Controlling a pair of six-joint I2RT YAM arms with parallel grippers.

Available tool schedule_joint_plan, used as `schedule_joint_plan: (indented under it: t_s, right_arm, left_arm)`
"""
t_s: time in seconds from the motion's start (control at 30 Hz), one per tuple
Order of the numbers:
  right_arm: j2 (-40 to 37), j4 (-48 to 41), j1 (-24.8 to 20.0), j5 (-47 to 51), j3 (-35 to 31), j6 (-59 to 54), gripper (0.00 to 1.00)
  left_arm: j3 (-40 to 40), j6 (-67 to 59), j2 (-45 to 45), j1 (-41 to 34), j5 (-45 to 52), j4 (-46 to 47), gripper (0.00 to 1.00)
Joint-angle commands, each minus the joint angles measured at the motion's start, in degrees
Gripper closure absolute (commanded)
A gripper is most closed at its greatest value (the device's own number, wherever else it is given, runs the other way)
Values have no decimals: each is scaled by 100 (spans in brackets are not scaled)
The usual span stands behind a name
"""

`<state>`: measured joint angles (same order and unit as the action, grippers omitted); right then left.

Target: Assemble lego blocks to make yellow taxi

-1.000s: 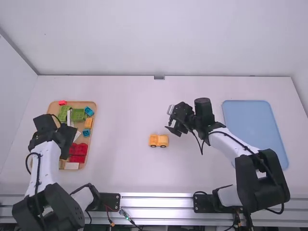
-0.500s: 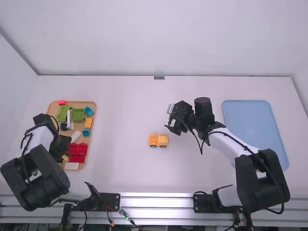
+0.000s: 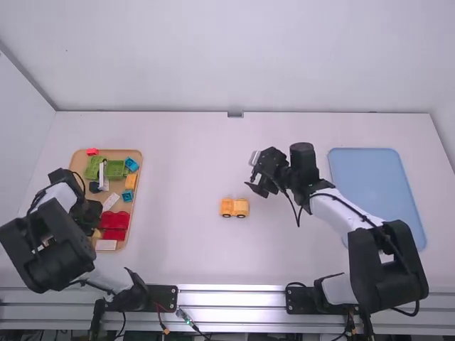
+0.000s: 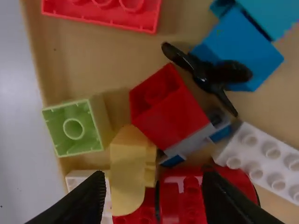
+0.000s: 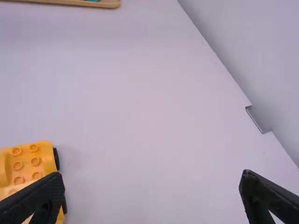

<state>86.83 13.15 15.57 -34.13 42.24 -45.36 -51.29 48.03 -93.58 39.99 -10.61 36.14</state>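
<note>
The white bench (image 3: 185, 156), matte and smooth, spread across most of the high view. On it, at the right of the frame, lay the blue tray (image 3: 373, 185), a flat rectangle with rounded corners. The tan tray (image 3: 114, 186), smaller and with a raised rim, sat at the left of the frame, crowded with glossy plastic blocks.

The left hand (image 3: 89, 213) was over the lower left of that tan tray, released: in its wrist view its two fingers stood apart, a pale yellow block (image 4: 128, 172) with a curved shape between them. The right hand (image 3: 251, 172) was above the bench, just right of the middle of the frame, also released, its fingers spread wide with nothing in between.

The yellow car (image 3: 234, 207) stood near the middle of the frame, below and left of the right hand — studded on top, with black wheels.

In the tan tray, red blocks (image 3: 115, 226) filled the lower right and green blocks (image 3: 116, 169) the upper part. Smaller were the white studded block (image 3: 111, 201) around mid-tray, the two teal blocks (image 3: 127, 195) and an orange block (image 3: 131, 181) along the right side, and the pink-red block (image 3: 92, 151) at the top. The left wrist view also showed a square, hollow pale green block (image 4: 73, 128) and, smallest, a thin black bladed piece (image 4: 205, 74).
</note>
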Motion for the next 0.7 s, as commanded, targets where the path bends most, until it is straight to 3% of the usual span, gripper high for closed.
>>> schedule_joint_plan:
  t_s: [0.0, 0.17, 0.67]
  right_arm:
    - [52, 9, -26, -31, 11, 42, 1]
    - [52, 13, -17, -33, 11, 37, 1]
    - [52, 13, -26, -35, 11, 55, 1]
  left_arm:
    - [136, 15, -13, 98, -81, -13, 45]
    - [323, 13, -13, 107, -81, -214, 55]
    - [734, -417, -13, 94, -83, -804, 61]
